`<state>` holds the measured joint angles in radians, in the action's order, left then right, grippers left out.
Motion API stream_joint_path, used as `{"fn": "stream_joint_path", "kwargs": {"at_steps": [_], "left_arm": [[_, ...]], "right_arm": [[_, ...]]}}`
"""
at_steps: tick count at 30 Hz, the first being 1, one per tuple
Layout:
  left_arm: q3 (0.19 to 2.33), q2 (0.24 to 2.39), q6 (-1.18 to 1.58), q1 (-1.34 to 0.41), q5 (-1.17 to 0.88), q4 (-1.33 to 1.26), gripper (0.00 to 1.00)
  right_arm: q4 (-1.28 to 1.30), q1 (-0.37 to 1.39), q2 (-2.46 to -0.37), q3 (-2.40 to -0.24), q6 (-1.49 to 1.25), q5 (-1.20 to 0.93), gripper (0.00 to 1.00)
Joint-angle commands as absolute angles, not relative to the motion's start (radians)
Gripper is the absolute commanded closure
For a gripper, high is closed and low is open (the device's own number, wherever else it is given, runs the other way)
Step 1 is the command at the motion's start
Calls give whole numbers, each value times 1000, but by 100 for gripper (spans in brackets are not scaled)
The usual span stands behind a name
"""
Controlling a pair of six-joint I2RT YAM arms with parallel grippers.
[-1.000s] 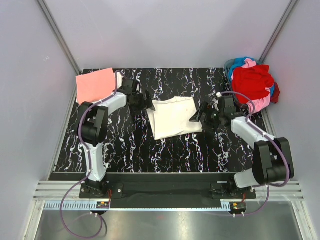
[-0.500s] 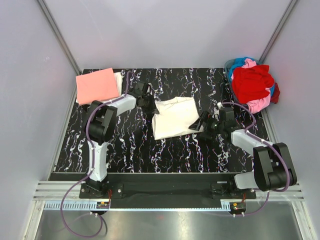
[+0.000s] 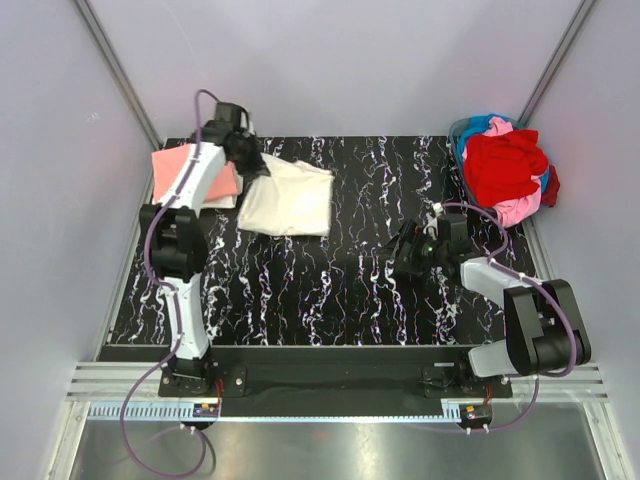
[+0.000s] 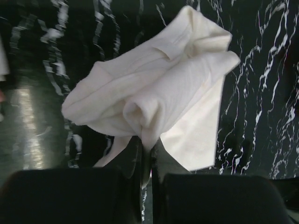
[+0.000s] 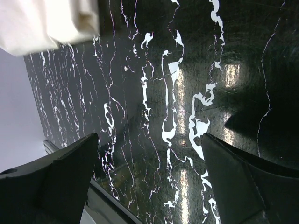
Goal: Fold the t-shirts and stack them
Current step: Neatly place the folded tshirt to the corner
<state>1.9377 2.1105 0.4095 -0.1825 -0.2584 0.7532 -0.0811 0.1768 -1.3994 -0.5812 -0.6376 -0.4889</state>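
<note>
My left jaws are clamped on the bunched cream t-shirt (image 4: 154, 93), just beside the salmon-pink t-shirt (image 3: 167, 165); my right jaws stand wide apart above the black worktop (image 5: 154, 116).

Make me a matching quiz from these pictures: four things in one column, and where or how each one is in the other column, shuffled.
Things:
1. cream t-shirt
2. salmon-pink t-shirt
3. red t-shirt
4. right end effector

States:
A. open above bare table
B. bunched up at the far right corner
C. pinched by the left end effector
D. folded flat at the far left corner

Pairs: 1-C, 2-D, 3-B, 4-A
</note>
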Motion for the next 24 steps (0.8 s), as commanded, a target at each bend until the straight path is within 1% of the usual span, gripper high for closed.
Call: {"fn": "stream_joint_path", "kwargs": {"at_steps": [1, 3, 4, 7, 12, 16, 17, 24], "left_arm": [[2127, 2103, 356, -120, -232, 894, 100], [2227, 2146, 344, -95, -226, 974, 100], [2314, 2160, 339, -89, -225, 997, 100], [2387, 2168, 334, -60, -225, 1022, 100], [2414, 2125, 342, -11, -232, 988, 96], [2525, 2148, 353, 29, -259, 999, 92], [2523, 2143, 359, 47, -270, 993, 90], [2499, 2109, 368, 130, -319, 930, 87]], "right_arm": [[-124, 183, -1416, -591, -637, -512, 1], [-126, 183, -1424, -595, -637, -517, 1], [-126, 183, -1431, -597, -638, -518, 2], [-129, 183, -1439, -597, -638, -523, 1], [-132, 183, -1447, -600, -637, -529, 1], [-130, 183, -1459, -604, -635, -534, 2], [-130, 183, -1459, -606, -637, -537, 1], [-127, 184, -1477, -614, -634, -545, 2]]}}
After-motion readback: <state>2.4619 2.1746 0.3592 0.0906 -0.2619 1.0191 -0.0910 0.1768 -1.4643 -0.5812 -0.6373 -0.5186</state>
